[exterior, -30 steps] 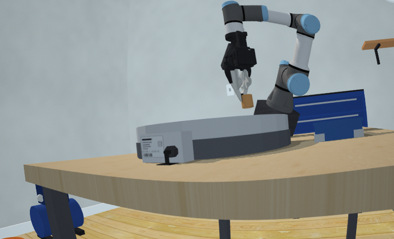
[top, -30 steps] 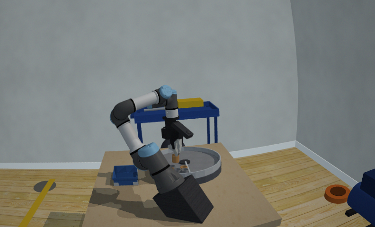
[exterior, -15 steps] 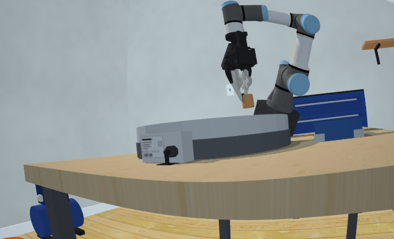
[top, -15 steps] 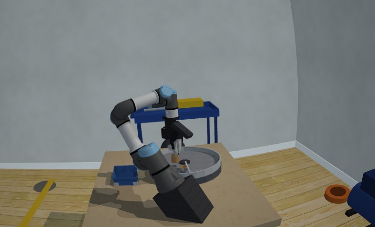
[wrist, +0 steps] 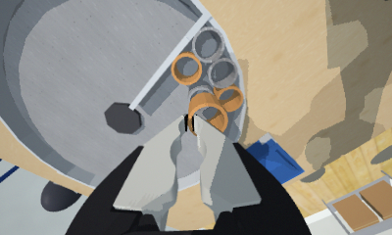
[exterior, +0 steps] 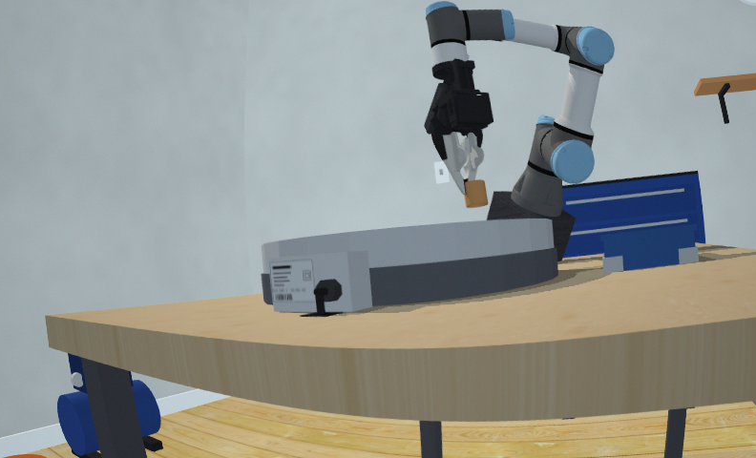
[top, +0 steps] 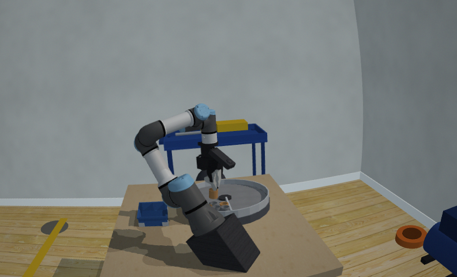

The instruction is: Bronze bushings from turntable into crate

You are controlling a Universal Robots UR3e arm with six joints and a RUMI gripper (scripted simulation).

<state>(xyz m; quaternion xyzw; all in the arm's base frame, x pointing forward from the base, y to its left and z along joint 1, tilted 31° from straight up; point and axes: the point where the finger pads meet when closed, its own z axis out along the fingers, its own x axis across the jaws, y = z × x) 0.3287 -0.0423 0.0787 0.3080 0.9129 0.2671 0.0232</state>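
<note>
I'm holding the claw (exterior: 468, 182) pinched on a bronze sleeve's (exterior: 475, 193) wall (hanging upright) — the crate (top: 152, 213) is lying off beside the turntable (top: 255, 202).

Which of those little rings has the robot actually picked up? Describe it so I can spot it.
Look above the big round grey turntable. At the gripper tips hangs a bronze bushing, pinched by its wall. It alone is in the air; the others sit on the turntable.
</note>
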